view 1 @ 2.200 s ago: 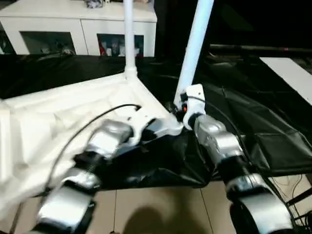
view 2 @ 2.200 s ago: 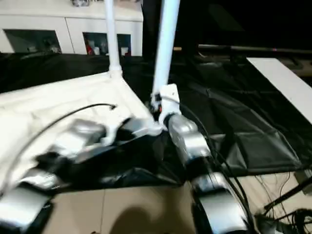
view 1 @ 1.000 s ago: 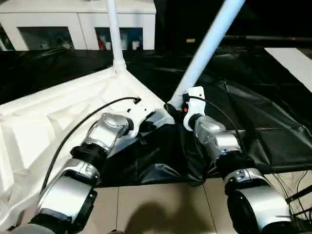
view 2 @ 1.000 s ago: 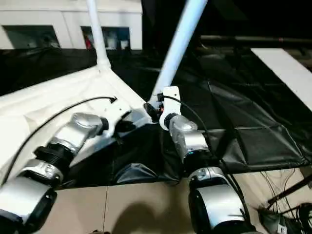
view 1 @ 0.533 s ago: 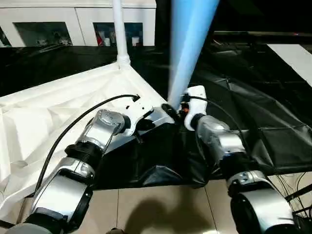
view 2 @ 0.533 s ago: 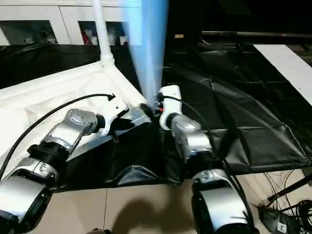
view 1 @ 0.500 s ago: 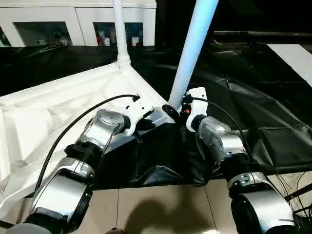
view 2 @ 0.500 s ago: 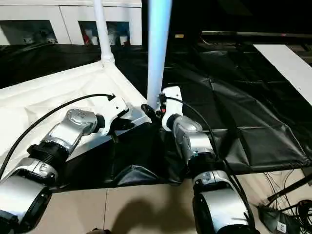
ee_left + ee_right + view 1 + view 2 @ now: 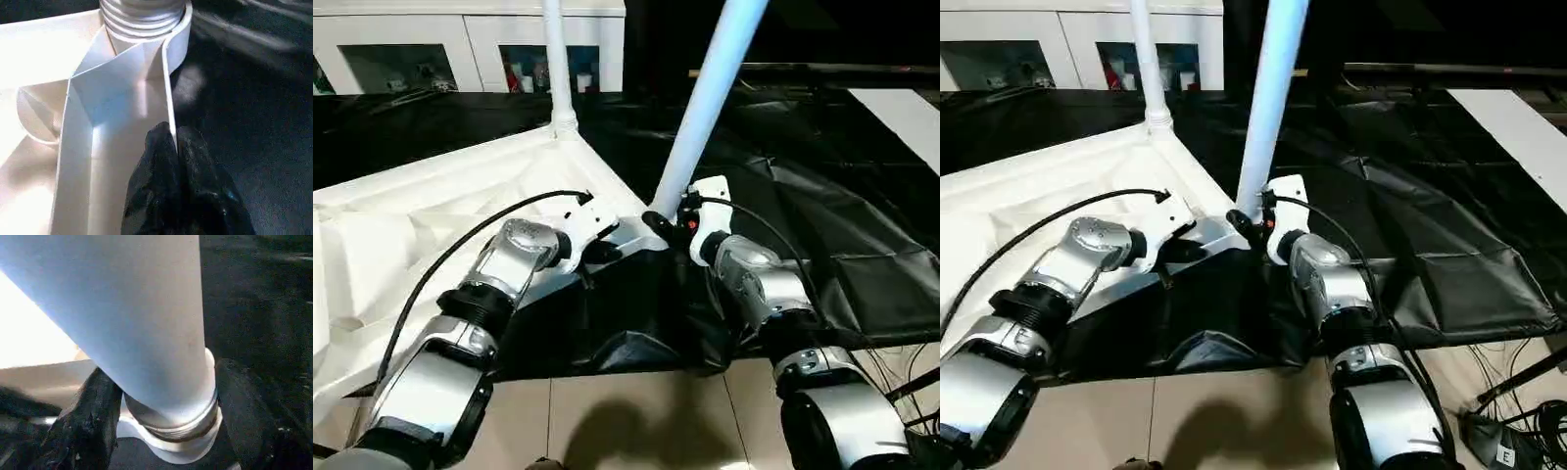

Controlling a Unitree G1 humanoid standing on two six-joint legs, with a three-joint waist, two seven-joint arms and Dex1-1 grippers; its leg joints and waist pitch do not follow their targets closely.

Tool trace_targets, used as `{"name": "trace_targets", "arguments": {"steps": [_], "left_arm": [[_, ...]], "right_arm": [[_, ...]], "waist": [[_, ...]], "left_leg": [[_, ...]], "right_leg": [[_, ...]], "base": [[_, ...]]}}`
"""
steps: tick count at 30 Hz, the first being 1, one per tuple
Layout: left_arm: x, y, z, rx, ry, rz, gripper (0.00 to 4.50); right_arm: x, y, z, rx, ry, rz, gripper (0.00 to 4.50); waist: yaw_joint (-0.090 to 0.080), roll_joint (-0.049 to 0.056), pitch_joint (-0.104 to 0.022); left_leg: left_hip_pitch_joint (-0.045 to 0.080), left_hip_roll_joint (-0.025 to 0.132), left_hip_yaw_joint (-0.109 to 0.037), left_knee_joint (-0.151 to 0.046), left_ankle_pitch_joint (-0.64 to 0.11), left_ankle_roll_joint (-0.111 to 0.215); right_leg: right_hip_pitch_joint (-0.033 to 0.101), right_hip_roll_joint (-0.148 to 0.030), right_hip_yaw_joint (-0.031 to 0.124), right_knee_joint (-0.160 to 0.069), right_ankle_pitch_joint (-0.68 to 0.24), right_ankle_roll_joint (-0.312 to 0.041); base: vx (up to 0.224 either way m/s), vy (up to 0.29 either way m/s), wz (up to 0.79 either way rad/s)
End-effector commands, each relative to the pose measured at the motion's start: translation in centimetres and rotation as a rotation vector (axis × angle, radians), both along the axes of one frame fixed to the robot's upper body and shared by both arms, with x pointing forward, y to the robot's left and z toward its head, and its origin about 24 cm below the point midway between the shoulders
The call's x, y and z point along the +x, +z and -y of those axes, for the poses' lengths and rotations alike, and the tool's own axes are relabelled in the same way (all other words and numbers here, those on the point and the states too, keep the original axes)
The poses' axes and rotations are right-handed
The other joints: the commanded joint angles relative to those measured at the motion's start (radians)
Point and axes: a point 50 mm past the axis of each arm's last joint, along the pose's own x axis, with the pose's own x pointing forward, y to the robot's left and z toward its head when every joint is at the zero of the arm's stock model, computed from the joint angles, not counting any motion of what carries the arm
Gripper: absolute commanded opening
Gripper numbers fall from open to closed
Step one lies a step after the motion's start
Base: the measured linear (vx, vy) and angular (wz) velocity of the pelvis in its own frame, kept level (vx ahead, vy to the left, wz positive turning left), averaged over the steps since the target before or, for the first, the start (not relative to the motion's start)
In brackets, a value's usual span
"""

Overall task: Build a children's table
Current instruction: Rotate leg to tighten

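The children's table lies upside down: its white ribbed tabletop [image 9: 431, 211] rests on the black sheet at the left. One white leg [image 9: 558, 69] stands upright in the far corner socket. A second leg [image 9: 710, 103] leans to the right from the near corner socket [image 9: 171, 440], its threaded end partly in. My right gripper [image 9: 664, 221] is closed around this leg's base, one finger [image 9: 93, 421] on each side. My left gripper [image 9: 172, 129] is shut on the tabletop's thin rim wall [image 9: 166, 88] just beside that corner.
A white cabinet with glass doors [image 9: 470, 39] stands behind the work table. The black sheet [image 9: 822, 235] is wrinkled and hangs over the front edge. A white board [image 9: 901, 113] lies at the far right. Cables [image 9: 911, 377] lie on the tiled floor at the lower right.
The leg in my right gripper has tipped a little further to the right. My left gripper stays on the rim in the same place.
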Motion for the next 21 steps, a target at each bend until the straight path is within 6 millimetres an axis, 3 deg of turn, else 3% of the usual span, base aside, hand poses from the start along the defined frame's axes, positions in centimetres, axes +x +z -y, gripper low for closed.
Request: {"name": "trace_targets", "arguments": {"steps": [1, 4, 6, 8, 9, 10, 14, 21], "left_arm": [[-0.7, -0.1, 0.5, 0.037, -0.124, -0.016, 0.0], [-1.7, 0.4, -0.2, 0.044, -0.267, -0.038, 0.0], [-1.9, 0.6, -0.6, 0.063, -0.304, -0.032, 0.0], [-1.9, 0.7, -0.9, 0.076, -0.312, -0.013, 0.0], [-1.8, 0.8, -1.0, 0.077, -0.319, -0.007, 0.0], [-1.8, 0.9, -1.0, 0.076, -0.321, -0.005, 0.0], [-1.6, 1.0, -1.2, 0.096, -0.301, -0.001, 0.0], [-1.4, 1.0, -0.7, 0.079, -0.28, 0.026, 0.0]], "right_arm": [[-0.2, 0.6, 0.1, 0.02, 0.067, 0.003, 2.56], [-0.6, 1.2, 1.3, 0.036, 0.171, -0.016, 2.56], [-1.0, 1.6, 2.2, 0.042, 0.234, -0.03, 2.56], [-1.3, 1.8, 2.9, 0.046, 0.277, -0.052, 2.56], [-1.6, 1.8, 3.5, 0.045, 0.307, -0.078, 2.56], [-1.7, 1.8, 3.7, 0.045, 0.317, -0.087, 2.56], [-2.3, 1.7, 5.3, 0.006, 0.352, -0.155, 2.56], [-2.8, 2.1, 4.9, 0.091, 0.376, -0.178, 2.56]], "waist": [[0.007, -0.002, -0.073], [0.012, -0.007, -0.073], [0.032, -0.005, -0.073], [0.038, -0.004, -0.075], [0.04, -0.01, -0.072], [0.045, -0.009, -0.072], [0.047, -0.015, -0.073], [0.05, -0.018, -0.075]], "left_leg": [[0.02, 0.022, 0.003, -0.047, -0.065, 0.088], [0.023, 0.025, 0.008, -0.045, -0.068, 0.089], [0.026, 0.027, 0.009, -0.043, -0.057, 0.092], [0.029, 0.028, 0.011, -0.041, -0.056, 0.09], [0.026, 0.026, 0.012, -0.042, -0.06, 0.086], [0.026, 0.027, 0.013, -0.042, -0.073, 0.079], [0.023, 0.025, 0.014, -0.042, -0.088, 0.057], [0.021, 0.024, 0.014, -0.037, -0.077, 0.064]], "right_leg": [[0.059, -0.054, 0.04, -0.042, 0.172, -0.292], [0.054, -0.053, 0.041, -0.041, 0.164, -0.295], [0.053, -0.05, 0.038, -0.037, 0.175, -0.29], [0.049, -0.049, 0.039, -0.035, 0.18, -0.29], [0.051, -0.048, 0.038, -0.035, 0.17, -0.287], [0.05, -0.05, 0.038, -0.036, 0.147, -0.279], [0.051, -0.056, 0.039, -0.038, 0.095, -0.269], [0.049, -0.056, 0.039, -0.035, 0.094, -0.27]], "base": [[0.0, 0.0, 0.0], [0.0, 0.0, 0.0], [0.0, 0.0, 0.0], [0.0, 0.0, 0.0], [0.0, 0.0, 0.0], [0.0, 0.0, 0.0], [0.0, 0.0, 0.0], [0.0, 0.0, 0.0]]}}
